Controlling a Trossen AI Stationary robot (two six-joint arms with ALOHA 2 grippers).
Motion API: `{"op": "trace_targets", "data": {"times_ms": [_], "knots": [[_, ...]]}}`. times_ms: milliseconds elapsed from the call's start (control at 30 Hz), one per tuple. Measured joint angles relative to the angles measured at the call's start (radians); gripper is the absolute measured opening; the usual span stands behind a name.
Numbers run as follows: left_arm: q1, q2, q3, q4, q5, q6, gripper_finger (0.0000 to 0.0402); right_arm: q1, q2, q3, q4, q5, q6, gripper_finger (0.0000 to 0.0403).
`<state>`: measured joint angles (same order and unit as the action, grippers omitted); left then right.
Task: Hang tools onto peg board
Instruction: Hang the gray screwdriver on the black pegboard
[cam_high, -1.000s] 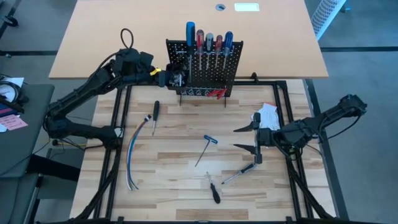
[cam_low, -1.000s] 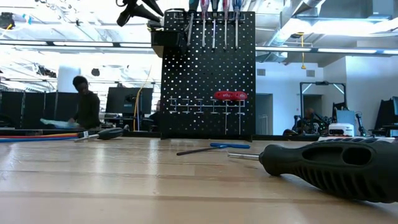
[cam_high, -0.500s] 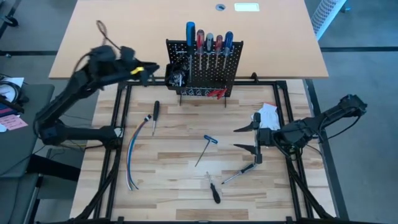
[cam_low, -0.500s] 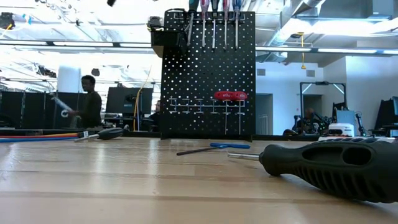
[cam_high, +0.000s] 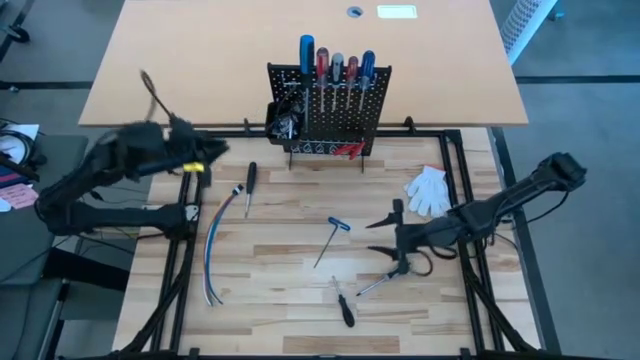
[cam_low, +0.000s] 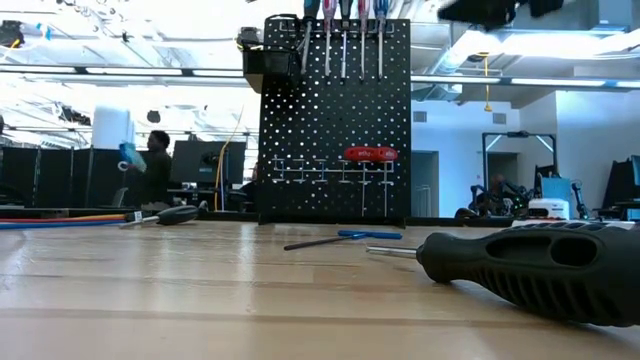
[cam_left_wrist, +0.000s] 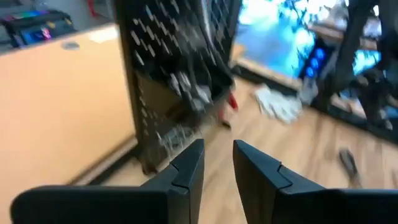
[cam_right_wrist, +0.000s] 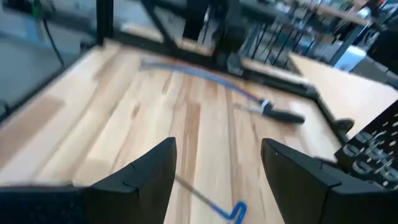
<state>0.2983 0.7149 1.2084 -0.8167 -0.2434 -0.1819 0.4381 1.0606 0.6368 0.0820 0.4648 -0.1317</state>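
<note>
Retreating left gripper (cam_high: 205, 160); right gripper (cam_high: 382, 237) advancing off white glove (cam_high: 428, 190)

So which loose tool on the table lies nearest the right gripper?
The silver tool, just below the open right gripper; the blue-handled key and black screwdriver lie farther off.

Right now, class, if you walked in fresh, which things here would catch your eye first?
The upright black peg board at the table's far edge, with a row of red and blue screwdrivers along its top. Then the loose tools on the wood, and the right claw open above them.
</note>
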Motion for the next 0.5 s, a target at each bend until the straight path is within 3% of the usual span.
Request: {"op": "trace_targets", "data": {"times_ms": [233,367,500], "knots": [[-0.158,-0.088,-0.316,0.129,-0.051,-0.069,0.0062,0.046,0.065,0.039,-0.182,-0.069,0.052,0.0244],[-0.261,-0.103,-0.464,0.317,-0.063,-0.066,0.0056,0.107,0.064,0.079,-0.4,-0.072,0.221,0.0244],[-0.387,-0.088,-0.549,0.466,-0.166,-0.055,0.0052,0.169,0.063,0.082,-0.594,-0.104,0.446,0.0244]]}}
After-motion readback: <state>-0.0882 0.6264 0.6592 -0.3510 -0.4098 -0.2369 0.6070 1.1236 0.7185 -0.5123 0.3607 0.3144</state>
